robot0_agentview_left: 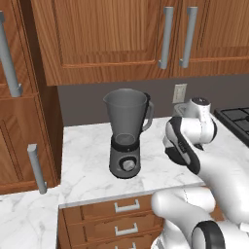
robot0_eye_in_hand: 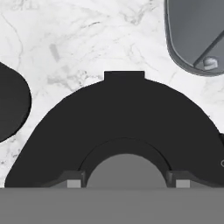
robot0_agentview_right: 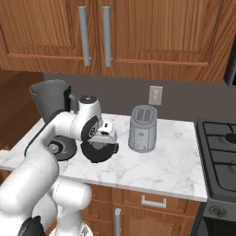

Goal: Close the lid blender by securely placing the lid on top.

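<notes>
Wooden cabinets (robot0_agentview_left: 112,34), grey wall (robot0_agentview_right: 193,99), marble counter (robot0_agentview_right: 156,166), stove (robot0_agentview_right: 221,143).

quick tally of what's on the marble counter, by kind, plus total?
Blender, jar open: 1
Lid, held above the counter by the claw: 0
Toaster: 1
Total: 2

White arm bent low, wrist pointing down, fingers (robot0_eye_in_hand: 74,183) spread apart
</notes>
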